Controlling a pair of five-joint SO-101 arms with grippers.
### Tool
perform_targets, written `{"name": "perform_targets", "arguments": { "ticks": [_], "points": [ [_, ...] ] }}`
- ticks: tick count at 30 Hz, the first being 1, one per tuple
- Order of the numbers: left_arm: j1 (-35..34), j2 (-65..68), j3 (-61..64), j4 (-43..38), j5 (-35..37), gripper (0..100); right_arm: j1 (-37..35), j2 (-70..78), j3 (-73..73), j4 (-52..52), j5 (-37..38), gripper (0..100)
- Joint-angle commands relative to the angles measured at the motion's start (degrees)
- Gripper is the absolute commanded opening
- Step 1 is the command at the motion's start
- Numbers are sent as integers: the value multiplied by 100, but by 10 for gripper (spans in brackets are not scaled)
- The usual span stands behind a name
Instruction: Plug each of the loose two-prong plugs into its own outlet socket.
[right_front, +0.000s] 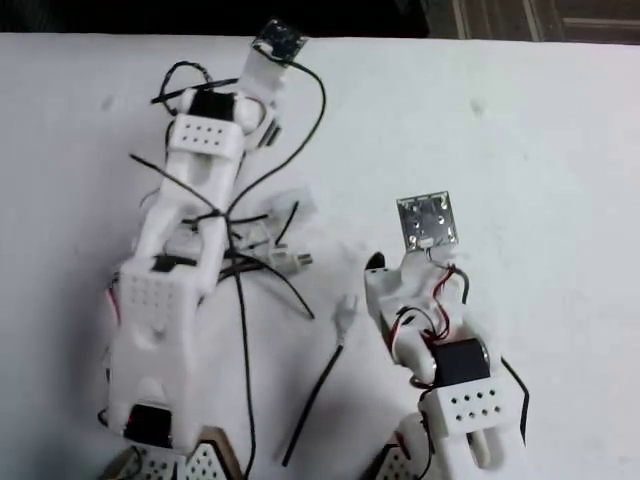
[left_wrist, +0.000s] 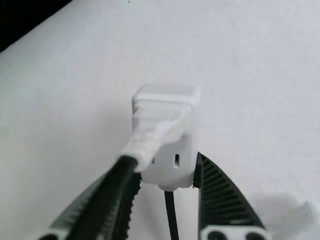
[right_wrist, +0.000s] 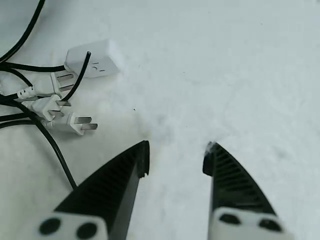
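Observation:
My left gripper (left_wrist: 167, 175) is shut on a white outlet socket (left_wrist: 172, 167), its black fingers (left_wrist: 215, 195) pressing on both sides. A white plug (left_wrist: 162, 112) with a black cord sits against that socket; whether its prongs are fully in is hidden. In the high view this gripper (right_front: 268, 122) is at the far end of the table. My right gripper (right_wrist: 175, 157) hangs open over bare table. Beside it lie a second white socket (right_wrist: 95, 61) and three loose two-prong plugs (right_wrist: 75, 124). One more plug (right_front: 346, 312) lies left of the right gripper (right_front: 378, 275).
Black cords (right_front: 245, 330) cross the table between the two arms and loop around the left arm (right_front: 175, 260). The table's far edge (right_front: 420, 38) runs along the top. White tabletop (right_front: 540, 180) spreads out to the right.

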Motion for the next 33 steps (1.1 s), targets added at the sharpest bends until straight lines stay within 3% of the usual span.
{"name": "perform_targets", "arguments": {
  "ticks": [1, 8, 10, 24, 33],
  "points": [
    [-101, 752, -1697, -79, 70, 31, -40, -84, -53, -66, -35, 173],
    [-154, 1771, -3947, 1538, 70, 239, -40, -84, -44, -66, -35, 173],
    [-145, 1877, -4466, 1969, 35, 242, -40, -84, -44, -66, -35, 173],
    [-119, 787, -4413, 3613, 53, 241, -48, -84, 18, -57, -35, 173],
    [-391, 338, -4387, 3675, 70, 142, -48, -84, 18, -48, -9, 173]
  ]
}}
